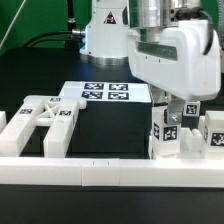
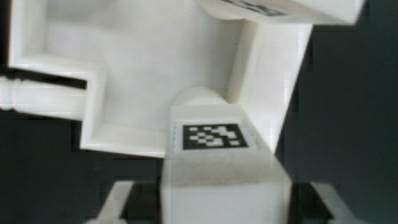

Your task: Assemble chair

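Observation:
My gripper (image 1: 170, 116) hangs at the exterior view's right, shut on an upright white leg block (image 1: 166, 138) that shows two square tags. In the wrist view the leg block (image 2: 217, 150) fills the space between my fingers (image 2: 128, 203), whose dark pads lie against its sides. The gripper (image 2: 221, 206) holds it at the corner of a large white chair part (image 2: 169, 75) with a recessed face and a round peg (image 2: 32, 97) at its side. The X-braced frame (image 1: 44, 122) lies at the exterior view's left.
The marker board (image 1: 104, 93) lies flat at the back middle. A long white rail (image 1: 100, 172) runs along the front edge. Another tagged white part (image 1: 212, 130) stands at the far right, close to my gripper. The robot's base (image 1: 105, 35) rises behind.

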`<action>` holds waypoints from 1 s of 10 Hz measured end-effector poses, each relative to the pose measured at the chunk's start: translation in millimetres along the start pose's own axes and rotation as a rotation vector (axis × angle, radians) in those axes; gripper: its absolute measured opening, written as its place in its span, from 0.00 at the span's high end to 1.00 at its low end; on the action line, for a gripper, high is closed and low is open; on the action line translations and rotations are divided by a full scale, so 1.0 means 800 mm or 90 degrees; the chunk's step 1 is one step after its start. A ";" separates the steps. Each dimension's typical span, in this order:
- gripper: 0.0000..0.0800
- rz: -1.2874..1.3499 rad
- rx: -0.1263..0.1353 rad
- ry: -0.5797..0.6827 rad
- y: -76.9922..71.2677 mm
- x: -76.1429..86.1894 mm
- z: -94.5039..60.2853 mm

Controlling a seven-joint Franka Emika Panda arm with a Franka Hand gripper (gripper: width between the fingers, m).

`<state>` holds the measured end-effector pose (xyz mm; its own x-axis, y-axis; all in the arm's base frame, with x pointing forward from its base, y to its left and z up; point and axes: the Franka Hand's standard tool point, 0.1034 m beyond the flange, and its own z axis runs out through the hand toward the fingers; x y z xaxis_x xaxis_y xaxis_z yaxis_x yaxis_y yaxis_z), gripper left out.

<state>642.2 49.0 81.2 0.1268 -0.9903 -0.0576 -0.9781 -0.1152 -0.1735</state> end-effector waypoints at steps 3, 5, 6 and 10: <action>0.53 -0.021 -0.005 0.000 0.001 -0.001 0.001; 0.32 -0.096 -0.024 -0.007 0.001 -0.006 0.000; 0.22 -0.132 -0.024 -0.008 0.002 -0.005 0.000; 0.19 -0.390 -0.033 -0.013 -0.001 -0.003 -0.004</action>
<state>641.8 51.2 84.2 0.6714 -0.7408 0.0183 -0.7328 -0.6674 -0.1326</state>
